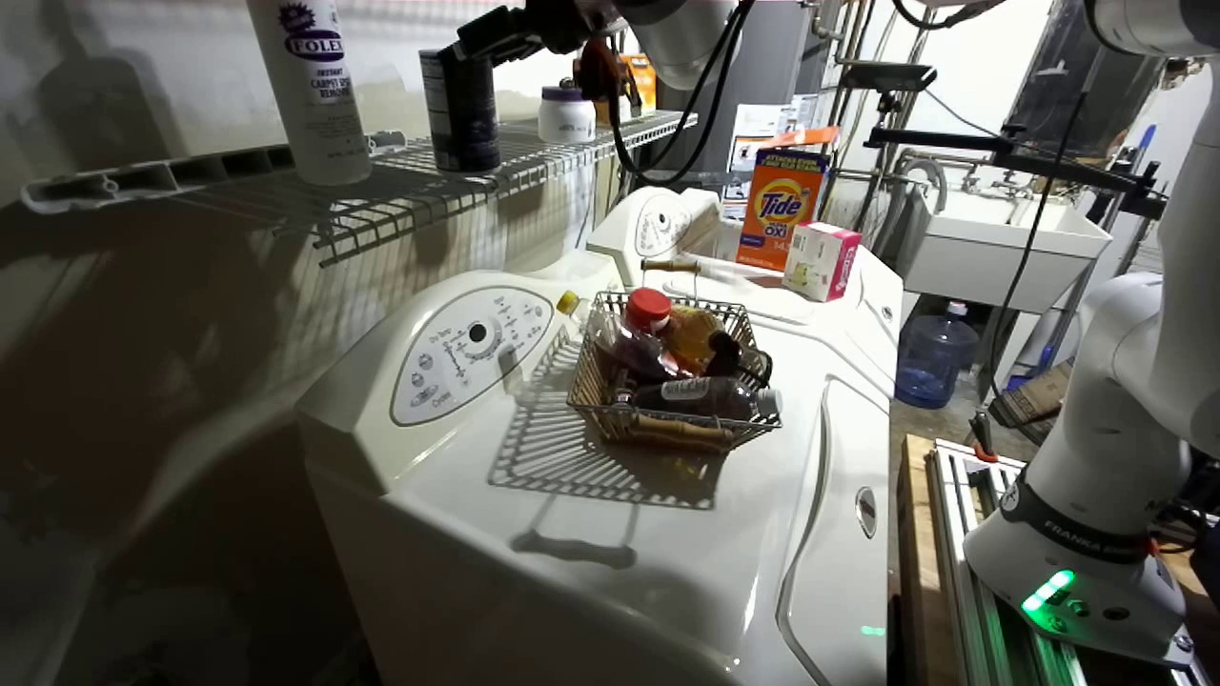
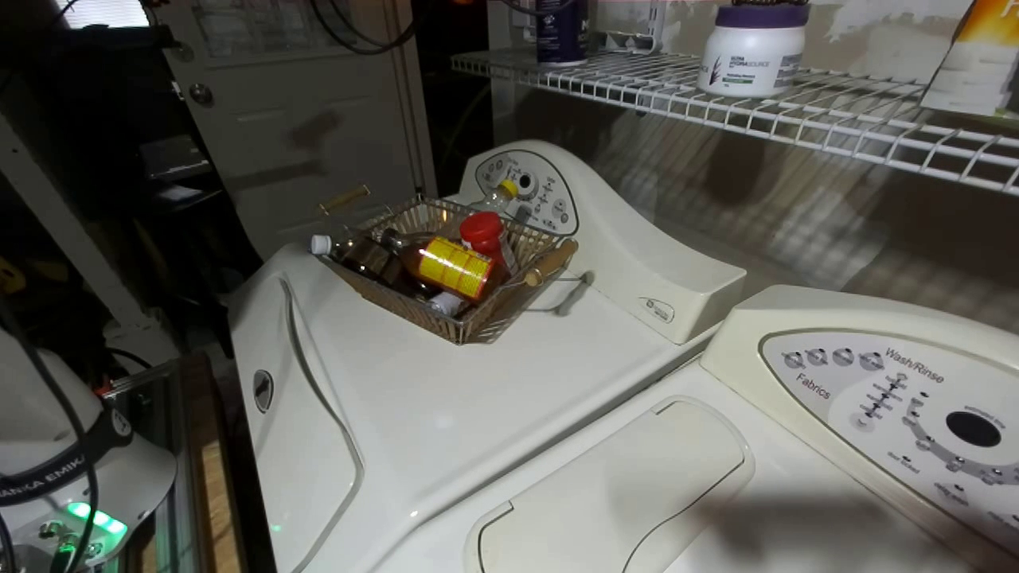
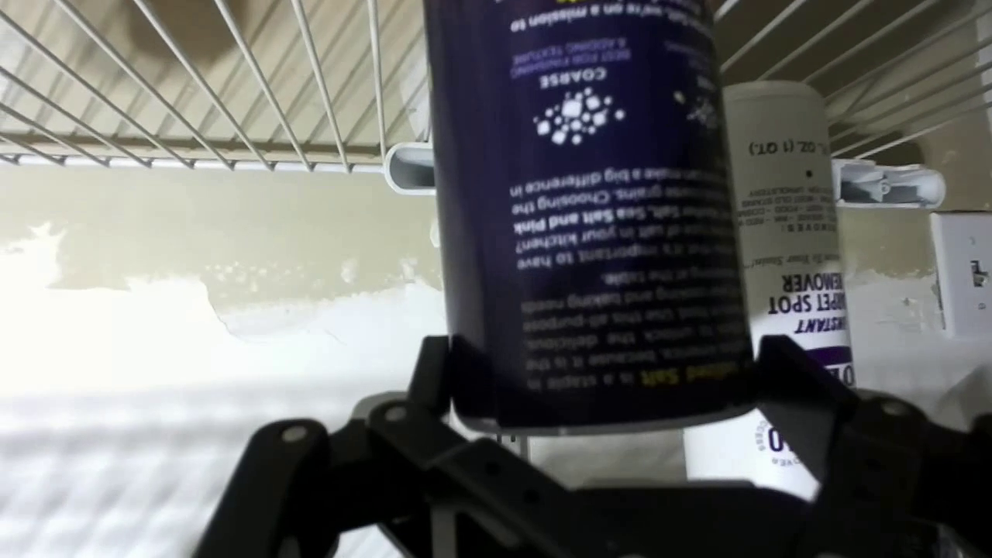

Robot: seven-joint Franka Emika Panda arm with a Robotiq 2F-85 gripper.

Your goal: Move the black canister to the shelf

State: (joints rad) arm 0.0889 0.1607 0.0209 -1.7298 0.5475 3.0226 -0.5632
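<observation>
The black canister (image 1: 467, 119) stands upright at the shelf, its base on or just over the rods. It shows at the top of an exterior view (image 2: 562, 32), and fills the middle of the wrist view (image 3: 585, 232), upside down there. The shelf (image 1: 419, 211) is white wire rods along the wall, also in an exterior view (image 2: 892, 147) and the wrist view (image 3: 256, 77). My gripper (image 3: 604, 368) has a finger on each side of the canister's top end. A thin light line shows beside the left finger, so contact is unclear. In an exterior view the gripper (image 1: 491, 36) meets the canister's top.
A white spray bottle (image 1: 319, 105) stands beside the canister. A white jar with purple lid (image 1: 567, 116) and an orange box (image 1: 639, 81) stand farther along the shelf. Below, a wire basket of bottles (image 1: 677, 419), a Tide box (image 1: 782, 205) and a small pink-and-white box (image 1: 820, 259) rest on the machines.
</observation>
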